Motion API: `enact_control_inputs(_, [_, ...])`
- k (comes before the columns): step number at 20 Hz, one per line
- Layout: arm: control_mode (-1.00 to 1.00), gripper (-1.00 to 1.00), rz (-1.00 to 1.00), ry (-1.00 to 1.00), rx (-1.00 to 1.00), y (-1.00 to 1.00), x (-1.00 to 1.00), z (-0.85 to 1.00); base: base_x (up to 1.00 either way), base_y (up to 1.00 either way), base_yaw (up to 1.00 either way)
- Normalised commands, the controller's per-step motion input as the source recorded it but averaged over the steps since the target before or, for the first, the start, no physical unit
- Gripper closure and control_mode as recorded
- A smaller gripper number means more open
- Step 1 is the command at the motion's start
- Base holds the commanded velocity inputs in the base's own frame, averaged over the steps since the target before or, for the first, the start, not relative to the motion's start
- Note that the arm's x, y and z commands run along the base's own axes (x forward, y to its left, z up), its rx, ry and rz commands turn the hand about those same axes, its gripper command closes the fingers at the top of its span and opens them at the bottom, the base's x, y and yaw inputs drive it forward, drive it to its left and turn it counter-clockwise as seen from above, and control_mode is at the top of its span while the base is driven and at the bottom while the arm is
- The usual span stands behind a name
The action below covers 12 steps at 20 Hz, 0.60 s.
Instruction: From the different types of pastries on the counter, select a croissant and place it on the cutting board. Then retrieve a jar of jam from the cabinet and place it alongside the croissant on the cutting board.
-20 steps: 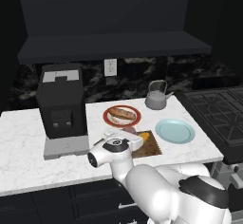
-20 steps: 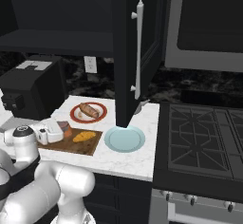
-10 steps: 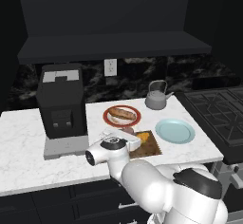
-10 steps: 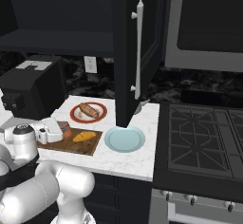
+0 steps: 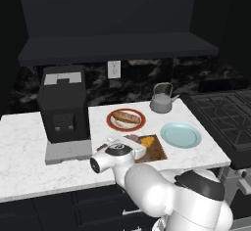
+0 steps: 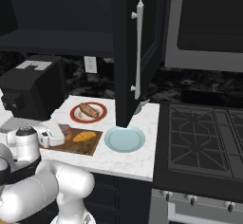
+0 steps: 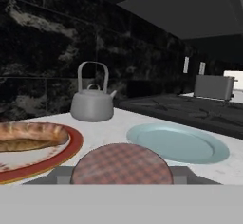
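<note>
White marble-patterned counter carries the flat brown wooden cutting board near its front edge, low and centre in the left base view. The small jar of jam, seen from the hand camera as a round checked reddish lid, sits at the bottom centre of that view with the gripper around it. A grey finger flanks it on either side. I cannot tell whether they are clamping the jar or standing slack beside it.

In the right base view the jar is over the left end of the board, and the small golden-orange croissant lies just to its right, long axis running along the board. The two are close, apparently not touching (the gap is small).

Bare board shows towards the bottom and right of the croissant. Beyond the board are a red-rimmed plate with a long brown bun, a pale blue round plate to the right and a grey kettle further up. The dark open cabinet door hangs over the blue plate, so any lift is best kept low and to the left.
</note>
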Motion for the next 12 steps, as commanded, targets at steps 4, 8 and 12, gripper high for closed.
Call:
enact_control_inputs(4, [-1.0,1.0,0.04,-0.05,0.05,-0.09,0.11,-0.26,0.0,0.0,0.0])
enact_control_inputs(8, [-1.0,1.0,0.06,-0.05,0.07,-0.01,0.16,-0.06,0.0,0.0,0.0])
enact_control_inputs(12, [-1.0,1.0,0.07,-0.01,0.06,0.0,0.18,-0.07,0.0,0.0,0.0])
